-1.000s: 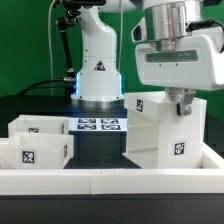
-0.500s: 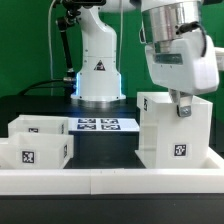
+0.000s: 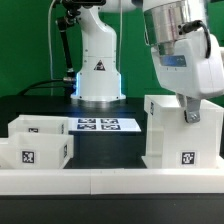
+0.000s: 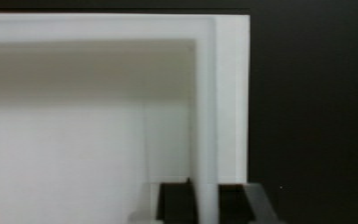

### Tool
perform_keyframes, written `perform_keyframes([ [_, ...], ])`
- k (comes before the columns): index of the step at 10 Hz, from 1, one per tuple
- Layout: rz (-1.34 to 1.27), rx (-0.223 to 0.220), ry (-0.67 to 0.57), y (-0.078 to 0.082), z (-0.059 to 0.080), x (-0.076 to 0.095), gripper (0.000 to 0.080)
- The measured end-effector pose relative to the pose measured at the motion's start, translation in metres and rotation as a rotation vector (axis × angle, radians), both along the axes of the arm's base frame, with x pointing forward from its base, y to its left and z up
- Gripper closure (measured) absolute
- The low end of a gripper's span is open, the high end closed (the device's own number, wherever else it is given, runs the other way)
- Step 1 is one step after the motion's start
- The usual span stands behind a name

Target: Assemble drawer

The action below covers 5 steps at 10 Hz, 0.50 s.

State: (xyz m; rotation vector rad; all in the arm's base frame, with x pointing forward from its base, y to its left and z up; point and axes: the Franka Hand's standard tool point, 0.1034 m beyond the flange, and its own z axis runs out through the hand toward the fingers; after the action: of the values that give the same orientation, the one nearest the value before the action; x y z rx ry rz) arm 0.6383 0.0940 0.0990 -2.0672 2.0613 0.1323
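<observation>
At the exterior view's left, a shallow white plastic open-top front tray (image 3: 30,152) sits just before a matching rear tray (image 3: 40,126) on the black table (image 3: 110,148). The flat white marker board (image 3: 100,125) lies behind, between them and the tall boxy white plastic casing (image 3: 170,140) at the right. The two-finger gripper (image 3: 188,113) pinches the casing's top wall. In the wrist view its black fingers (image 4: 176,203) sit narrowly either side of that wall.

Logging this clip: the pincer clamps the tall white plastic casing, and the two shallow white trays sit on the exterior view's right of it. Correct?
Wrong side: the exterior view shows the two shallow white trays on the exterior view's left of the tall white plastic casing. The pincer does clamp the casing's wall.
</observation>
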Motion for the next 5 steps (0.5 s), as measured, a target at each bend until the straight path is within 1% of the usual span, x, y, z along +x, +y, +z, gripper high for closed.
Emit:
perform_keyframes([
  [3,0.012,0.003,0.009,0.0000,-0.0002,0.0022,0.0762],
  [4,0.017,0.003,0.008,0.0004,-0.0002,0.0021,0.0652],
  [5,0.022,0.002,0.007,0.0006,-0.0002,0.0021,0.0514],
])
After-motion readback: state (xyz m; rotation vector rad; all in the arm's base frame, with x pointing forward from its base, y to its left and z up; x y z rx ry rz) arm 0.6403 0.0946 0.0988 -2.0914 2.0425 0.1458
